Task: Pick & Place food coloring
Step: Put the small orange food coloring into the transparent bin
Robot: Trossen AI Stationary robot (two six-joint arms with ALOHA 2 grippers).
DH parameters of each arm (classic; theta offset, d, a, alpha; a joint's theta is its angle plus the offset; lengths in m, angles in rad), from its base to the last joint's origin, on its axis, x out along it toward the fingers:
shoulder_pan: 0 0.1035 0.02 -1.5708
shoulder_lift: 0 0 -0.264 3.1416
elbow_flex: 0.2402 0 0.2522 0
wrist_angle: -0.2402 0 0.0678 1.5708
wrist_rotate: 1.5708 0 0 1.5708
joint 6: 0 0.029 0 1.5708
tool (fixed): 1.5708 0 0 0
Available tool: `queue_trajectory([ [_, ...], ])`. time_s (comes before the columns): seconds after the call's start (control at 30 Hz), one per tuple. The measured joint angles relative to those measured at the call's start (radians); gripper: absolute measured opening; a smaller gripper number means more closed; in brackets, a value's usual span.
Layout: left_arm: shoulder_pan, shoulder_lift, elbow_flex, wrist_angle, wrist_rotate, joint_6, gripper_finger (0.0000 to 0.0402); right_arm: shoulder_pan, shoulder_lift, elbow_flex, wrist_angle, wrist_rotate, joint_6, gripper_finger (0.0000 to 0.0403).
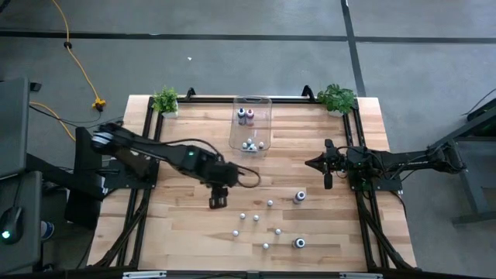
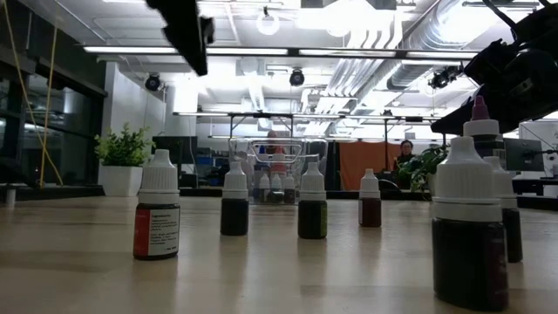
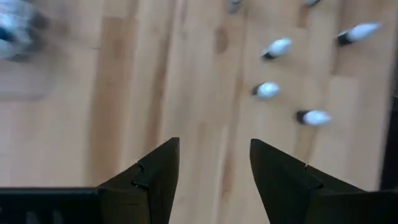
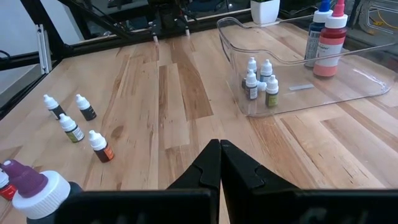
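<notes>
Several tiny white-capped food coloring bottles (image 1: pixel 256 218) stand upright on the wooden table, toward its near right. Two larger ones (image 1: pixel 299 197) stand beside them. More bottles (image 4: pixel 258 78) stand inside the clear plastic bin (image 1: pixel 250 124) at the far middle. My left gripper (image 1: pixel 217 198) hangs above the table, left of the loose bottles. It points down, open, with only bare wood between its fingers (image 3: pixel 214 174). My right gripper (image 4: pixel 219 158) waits at the table's right side, shut and empty.
Two small potted plants (image 1: pixel 165 101) (image 1: pixel 337 98) stand at the far corners. A black frame (image 1: pixel 147 155) runs along the table's sides. Bare wood lies between the bin and the loose bottles. In the low view a row of bottles (image 2: pixel 234 203) stands in front of the bin.
</notes>
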Motion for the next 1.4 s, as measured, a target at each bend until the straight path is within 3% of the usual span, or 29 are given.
queue_trajectory([
  [0.17,-0.071,-0.109,-0.249,0.306,0.119,-0.057,0.0191,0.000,0.000,0.000,0.000,0.000,0.000,0.0000],
  [0.33,-0.154,-0.108,-0.348,0.444,0.021,-0.050,0.0191,0.000,0.000,0.000,0.000,0.000,0.000,0.0000],
  [0.77,-0.218,0.009,-0.349,0.669,0.108,-0.007,0.0191,0.000,-0.001,0.000,0.000,0.000,0.000,0.0000],
  [1.4,-0.250,0.204,-0.349,0.745,0.048,0.060,0.0191,0.000,0.007,0.000,0.000,0.000,0.000,0.0000],
])
